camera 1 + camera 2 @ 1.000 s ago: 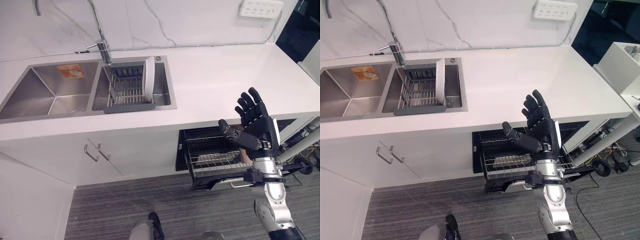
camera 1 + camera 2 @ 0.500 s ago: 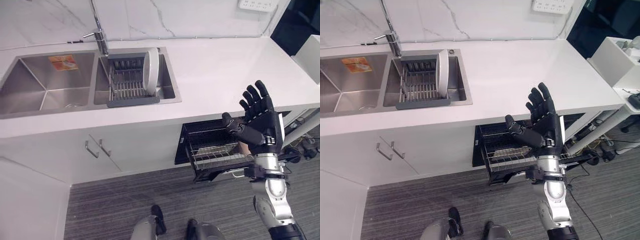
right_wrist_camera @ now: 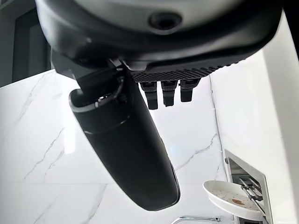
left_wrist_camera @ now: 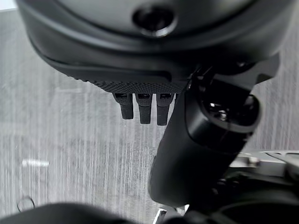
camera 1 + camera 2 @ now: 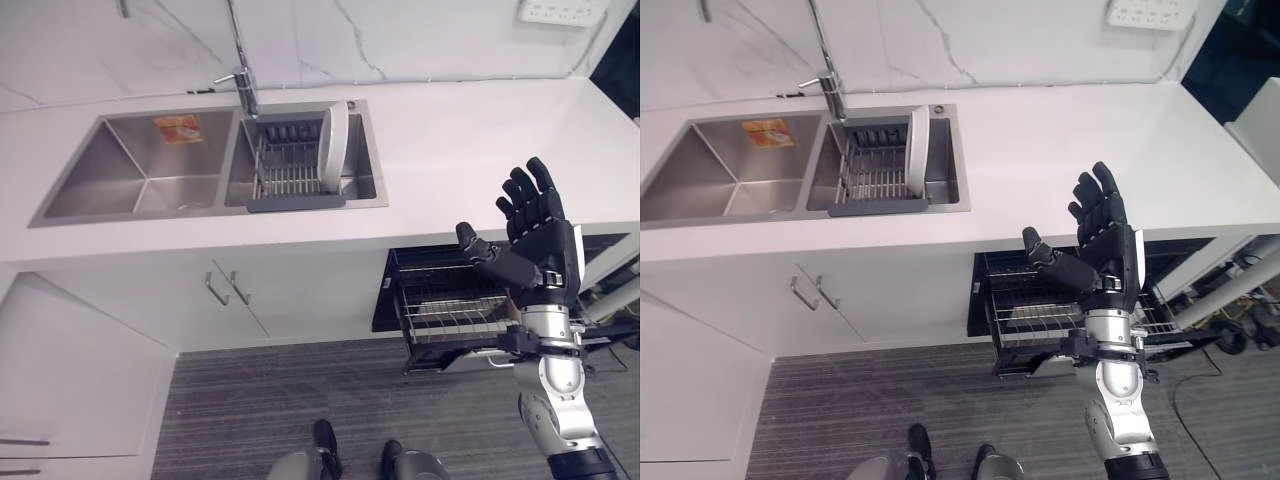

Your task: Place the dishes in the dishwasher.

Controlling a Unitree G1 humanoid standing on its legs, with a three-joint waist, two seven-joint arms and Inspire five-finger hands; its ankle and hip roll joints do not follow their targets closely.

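1. Right hand point(image 5: 535, 245) raised upright in front of the white counter point(image 5: 450, 150), palm turned toward the sink, fingers straight and spread, thumb point(image 5: 478, 250) out to the side, nothing held.
2. Left hand point(image 4: 154, 56) seen from its own wrist camera, fingers point(image 4: 142, 109) straight and relaxed, empty, striped grey floor point(image 4: 60, 135) beyond them.
3. White plate point(image 5: 333, 146) standing on edge in a wire dish rack point(image 5: 290, 170) set in the right basin of the steel double sink point(image 5: 140, 175), at the rack's right end.
4. Tap point(image 5: 240, 75) rising just behind the rack, at the divide between the basins.
5. Dishwasher point(image 5: 400, 290) open under the counter, below the raised hand, its wire rack point(image 5: 450, 310) pulled out over the floor.
6. Contents of the pulled-out rack not clear enough to tell.
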